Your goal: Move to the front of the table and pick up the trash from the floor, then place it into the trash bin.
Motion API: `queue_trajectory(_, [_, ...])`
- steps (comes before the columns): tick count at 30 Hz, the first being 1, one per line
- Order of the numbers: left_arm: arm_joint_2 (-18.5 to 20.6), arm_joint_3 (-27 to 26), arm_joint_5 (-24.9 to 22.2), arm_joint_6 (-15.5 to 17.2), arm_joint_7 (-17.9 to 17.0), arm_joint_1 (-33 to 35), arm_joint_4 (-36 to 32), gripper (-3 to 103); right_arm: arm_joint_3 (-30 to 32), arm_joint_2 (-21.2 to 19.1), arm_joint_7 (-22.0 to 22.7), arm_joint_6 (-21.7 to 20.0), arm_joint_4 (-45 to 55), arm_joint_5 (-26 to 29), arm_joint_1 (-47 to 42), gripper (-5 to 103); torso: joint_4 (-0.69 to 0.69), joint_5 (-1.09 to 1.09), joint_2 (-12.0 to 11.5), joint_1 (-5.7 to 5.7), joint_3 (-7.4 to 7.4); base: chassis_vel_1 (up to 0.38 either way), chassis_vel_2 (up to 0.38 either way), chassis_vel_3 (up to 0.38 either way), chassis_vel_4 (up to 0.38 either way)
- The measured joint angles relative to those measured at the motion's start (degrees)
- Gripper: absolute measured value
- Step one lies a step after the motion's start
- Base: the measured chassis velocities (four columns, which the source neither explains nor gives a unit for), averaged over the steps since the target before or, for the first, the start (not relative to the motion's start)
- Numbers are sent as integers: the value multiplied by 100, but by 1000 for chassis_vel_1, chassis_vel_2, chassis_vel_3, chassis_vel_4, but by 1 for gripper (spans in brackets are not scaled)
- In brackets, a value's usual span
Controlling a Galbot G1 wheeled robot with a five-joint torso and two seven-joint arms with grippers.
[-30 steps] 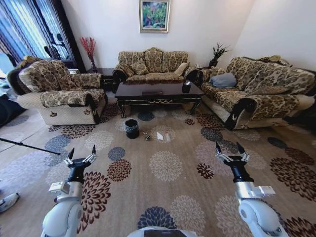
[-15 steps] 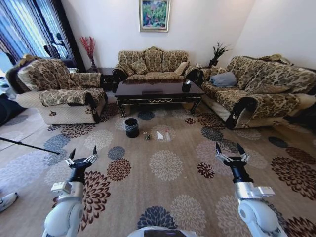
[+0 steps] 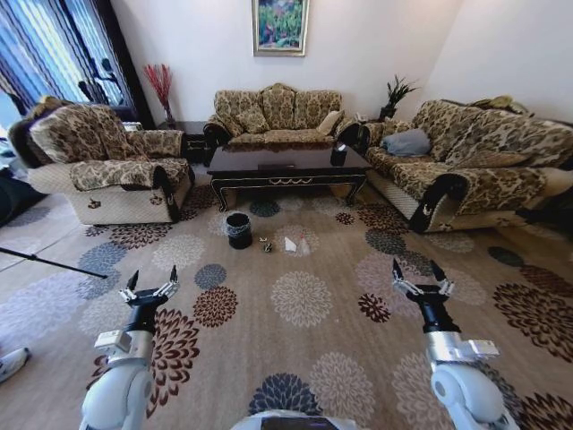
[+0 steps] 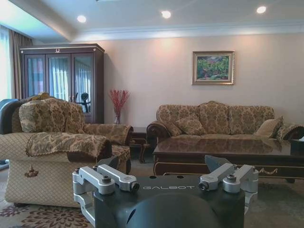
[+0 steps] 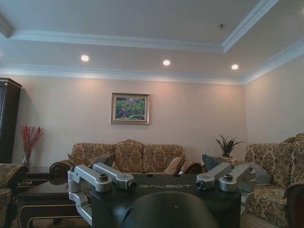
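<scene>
- Dark glossy table (image 3: 288, 165) stands ahead on the carpet; the black bin (image 3: 238, 230) sits on the floor just before it, with the trash (image 3: 290, 245) scattered near the bin's right.
- Left gripper (image 3: 150, 289) and right gripper (image 3: 421, 282) are held high and forward, both with fingers spread and empty.
- Step in hand, as I judge it: driving up. Keep straight, slow early, and stop short of the litter so the base neither rolls over it nor knocks the bin.
- Against the earlier frame, the whole scene has shifted slightly, so the robot has moved; the bin and litter lie as they did.
</scene>
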Motion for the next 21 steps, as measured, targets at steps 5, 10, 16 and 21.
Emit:
queue_trajectory(5, [-11,-1,12,-15,5,3,11,100,0,9,0,4,-5,-3,1,100,0,0,-127,-57,-71,0,0,0,0])
queue_trajectory(10, [-30,18,41,-21,11,2,35,100,1,8,1,9,-20,-5,1,100,0,0,-221,-98,-123,0,0,0,0])
queue_trajectory(16, [-42,34,64,-40,15,-9,70,100,4,6,12,17,-26,-9,1,100,0,0,-372,-164,-208,0,0,0,0])
queue_trajectory(21, [-37,37,74,-71,27,-12,111,100,6,4,21,20,-29,-12,1,100,0,0,-501,-220,-280,0,0,0,0])
